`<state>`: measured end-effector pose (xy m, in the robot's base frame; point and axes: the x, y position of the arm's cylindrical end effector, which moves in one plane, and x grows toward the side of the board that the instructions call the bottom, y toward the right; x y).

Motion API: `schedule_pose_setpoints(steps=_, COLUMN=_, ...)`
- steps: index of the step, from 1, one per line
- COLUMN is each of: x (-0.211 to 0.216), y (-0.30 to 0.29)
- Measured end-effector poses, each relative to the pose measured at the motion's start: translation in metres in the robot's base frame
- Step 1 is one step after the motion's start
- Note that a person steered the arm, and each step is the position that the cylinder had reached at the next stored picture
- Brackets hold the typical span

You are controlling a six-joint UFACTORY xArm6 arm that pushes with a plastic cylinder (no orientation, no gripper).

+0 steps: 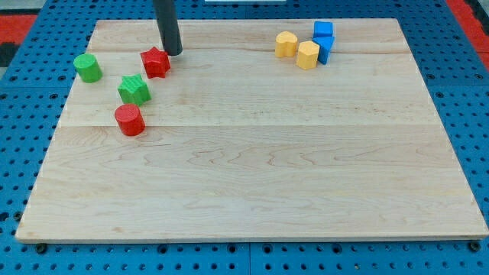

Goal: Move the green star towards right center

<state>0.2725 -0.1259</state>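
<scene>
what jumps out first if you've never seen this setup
The dark rod coming down at the view's top left, my tip just right of the red star. Below it cluster the green star, green cylinder and red cylinder; yellow blocks and blue blocks huddle top right.

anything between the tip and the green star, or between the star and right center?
Partly. The red star sits just left of my tip, touching or nearly so, on the diagonal down to the green star. From the green star rightward the board shows nothing; the red cylinder lies below it, off that path.
</scene>
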Motion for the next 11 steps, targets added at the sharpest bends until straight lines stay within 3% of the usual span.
schedule_pose_setpoints(steps=1, x=0.02, y=-0.024)
schedule_pose_setpoints(steps=2, x=0.055, y=-0.013)
schedule_pose_setpoints(steps=3, x=0.063, y=-0.016)
schedule_pose_setpoints(steps=4, x=0.051, y=-0.06)
schedule_pose_setpoints(steps=6, x=0.12, y=-0.09)
schedule_pose_setpoints(steps=8, x=0.143, y=-0.002)
schedule_pose_setpoints(steps=10, x=0.135, y=0.188)
schedule_pose_setpoints(steps=11, x=0.146, y=0.157)
